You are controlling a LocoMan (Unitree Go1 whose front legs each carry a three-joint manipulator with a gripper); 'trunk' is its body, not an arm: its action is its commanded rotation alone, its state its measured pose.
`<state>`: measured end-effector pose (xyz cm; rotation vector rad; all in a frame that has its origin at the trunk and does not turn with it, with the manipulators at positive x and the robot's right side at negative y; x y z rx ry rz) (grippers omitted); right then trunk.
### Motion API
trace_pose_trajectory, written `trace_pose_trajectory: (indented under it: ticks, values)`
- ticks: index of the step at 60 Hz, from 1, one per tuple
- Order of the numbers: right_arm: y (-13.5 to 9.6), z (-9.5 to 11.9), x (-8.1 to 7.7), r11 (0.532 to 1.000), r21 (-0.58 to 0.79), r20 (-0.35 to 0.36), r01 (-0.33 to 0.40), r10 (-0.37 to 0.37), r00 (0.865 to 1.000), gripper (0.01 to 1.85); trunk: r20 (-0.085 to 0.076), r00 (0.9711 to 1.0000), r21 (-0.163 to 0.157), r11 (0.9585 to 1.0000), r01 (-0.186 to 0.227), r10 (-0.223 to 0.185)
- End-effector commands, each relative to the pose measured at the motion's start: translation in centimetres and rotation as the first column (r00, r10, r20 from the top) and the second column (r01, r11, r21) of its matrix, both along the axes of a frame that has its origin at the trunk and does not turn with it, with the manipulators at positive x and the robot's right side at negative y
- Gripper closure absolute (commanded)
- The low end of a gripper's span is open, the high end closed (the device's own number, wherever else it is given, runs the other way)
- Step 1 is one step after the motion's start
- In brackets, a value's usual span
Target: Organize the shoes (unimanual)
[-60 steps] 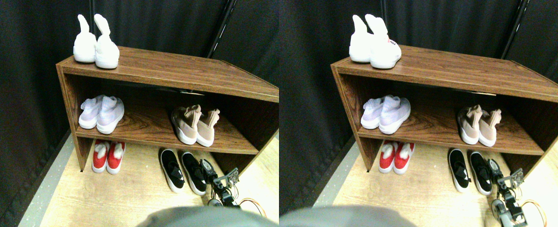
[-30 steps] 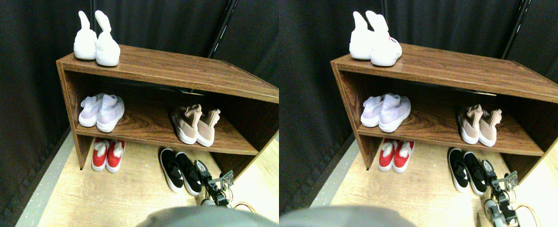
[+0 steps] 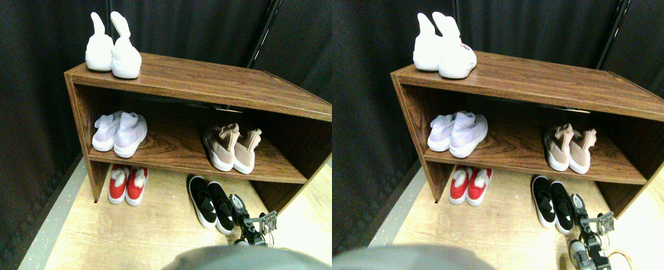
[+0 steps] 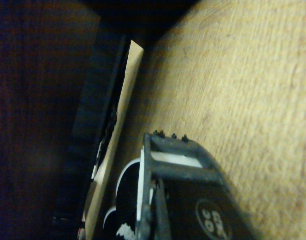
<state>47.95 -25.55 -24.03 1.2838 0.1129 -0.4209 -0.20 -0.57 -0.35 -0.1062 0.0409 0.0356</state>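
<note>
Wooden shelf (image 3: 208, 84), white pair (image 3: 112, 48) on top, floor (image 3: 152, 225) holding black pair (image 3: 211, 201)

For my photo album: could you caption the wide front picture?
Robot gripper beside black shoes on the floor under a wooden shoe rack.

Pincer (image 4: 160, 200) frame over wood floor (image 4: 253, 85); black shoe (image 4: 126, 200) beside.

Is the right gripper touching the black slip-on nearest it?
Cannot tell. In the stereo pair view the right gripper sits right against the nearer black slip-on, with no clear gap or contact visible. The wrist view is too dark to settle it.
</note>
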Motion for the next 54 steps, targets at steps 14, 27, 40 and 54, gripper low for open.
trace_pose_trajectory:
  ticks: [14, 27, 40, 54]
  values:
    - [-2.1, 2.0, 0.9, 0.994, -0.088, 0.05, -0.066, 0.071, 0.996, 1.8, 0.006, 0.9998, 0.001, 0.9999, 0.016, -0.016]
    - [-1.9, 4.6, -0.1, 0.981, -0.138, 0.095, -0.135, 0.148, 0.984, 1.8, 0.027, 0.9987, 0.022, 0.9989, 0.042, -0.042]
    - [-1.0, 7.3, -2.4, 0.978, -0.132, 0.126, -0.162, 0.179, 0.976, 1.8, 0.055, 0.9969, 0.029, 0.9981, 0.054, -0.056]
    - [-0.8, 8.8, -5.2, 0.959, -0.141, 0.166, -0.245, 0.267, 0.949, 1.8, 0.09, 0.9934, 0.036, 0.997, 0.069, -0.072]
